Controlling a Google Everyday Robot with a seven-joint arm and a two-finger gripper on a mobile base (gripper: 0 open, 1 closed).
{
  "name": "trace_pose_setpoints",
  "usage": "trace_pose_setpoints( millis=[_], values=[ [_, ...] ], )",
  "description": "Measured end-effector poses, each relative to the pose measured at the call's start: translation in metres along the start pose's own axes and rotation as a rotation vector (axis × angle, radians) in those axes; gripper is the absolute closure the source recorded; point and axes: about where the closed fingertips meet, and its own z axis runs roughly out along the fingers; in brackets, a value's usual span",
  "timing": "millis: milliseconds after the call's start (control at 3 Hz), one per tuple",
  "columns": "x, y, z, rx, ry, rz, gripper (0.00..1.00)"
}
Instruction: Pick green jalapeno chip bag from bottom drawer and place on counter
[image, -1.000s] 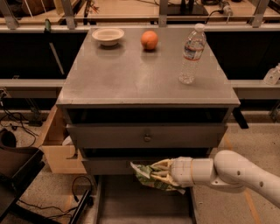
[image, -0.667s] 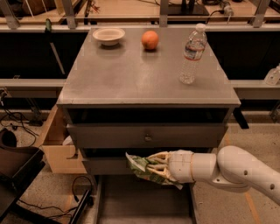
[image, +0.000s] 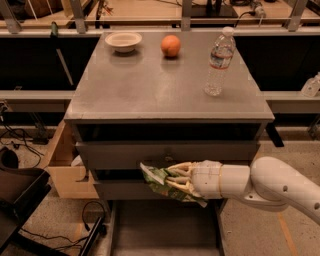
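My gripper (image: 172, 181) reaches in from the right on a white arm and is shut on the green jalapeno chip bag (image: 156, 177), a crinkled shiny green bag. It holds the bag in the air in front of the middle drawer's face, above the open bottom drawer (image: 165, 231), whose flat grey floor shows at the bottom of the view. The counter (image: 150, 85) is the broad grey cabinet top above the gripper.
On the counter stand a white bowl (image: 123, 40) at the back left, an orange (image: 170, 45) at the back middle and a water bottle (image: 219, 61) at the right. A cardboard box (image: 62, 165) sits left of the cabinet. Cables lie on the floor at the left.
My gripper has lifted the chip bag upward and slightly left, from just above the bottom drawer to the height of the middle drawer's face.
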Motion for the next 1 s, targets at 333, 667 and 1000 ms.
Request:
trace_pose_setpoints(
  millis=[333,667,1000],
  values=[
    [-0.066,-0.037,-0.026,0.049,-0.029,-0.009,1.00],
    [-0.139,-0.085,-0.053,0.104,-0.019,-0.054,1.00],
    [-0.210,-0.132,-0.072,0.145,0.007,-0.124,1.00]
  ],
)
